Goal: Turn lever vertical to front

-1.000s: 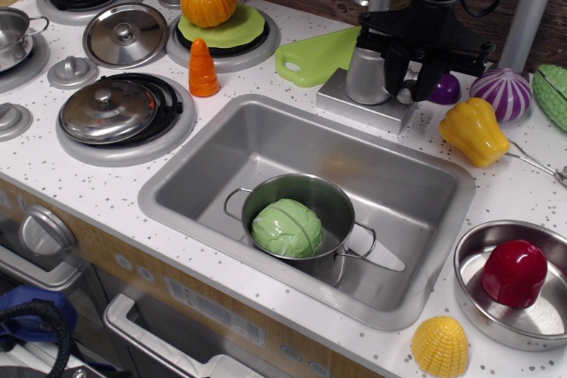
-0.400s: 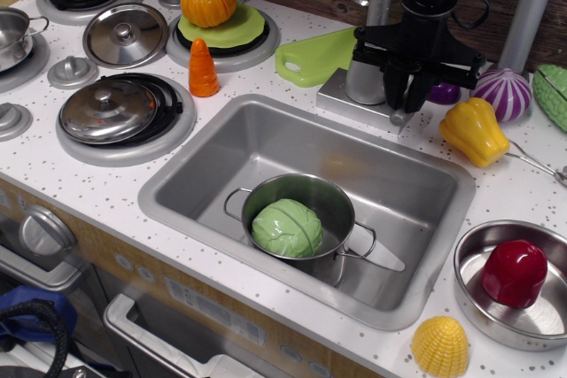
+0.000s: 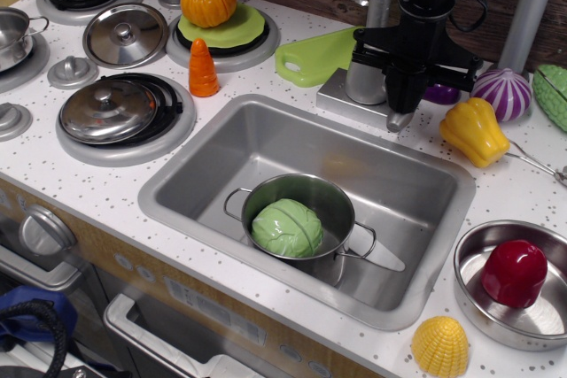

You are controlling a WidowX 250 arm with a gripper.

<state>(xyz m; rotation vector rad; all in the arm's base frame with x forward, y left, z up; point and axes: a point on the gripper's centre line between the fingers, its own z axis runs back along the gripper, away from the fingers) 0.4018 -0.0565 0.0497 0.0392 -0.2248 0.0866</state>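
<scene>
The white speckled table (image 3: 80, 174) carries a steel sink (image 3: 425, 245), which serves as the landmark. Just behind the sink's back rim stands the faucet body (image 3: 365, 73) on its square base. The black hand (image 3: 403, 104) hangs over the right side of that body. Its fingers look closed around the lever (image 3: 398, 119), though the black casing hides the contact itself, so a firm clamp is a judgement.

To do this step well, the hand should follow the arc around the stub that joins the lever to the faucet body. It should keep its hold near the lever's end and pull smoothly toward the sink, not straight down, so the paddle does not slip out.

The lever shows only as a short, matte silver-grey tip below the hand, pointing down toward the sink's back rim.
</scene>
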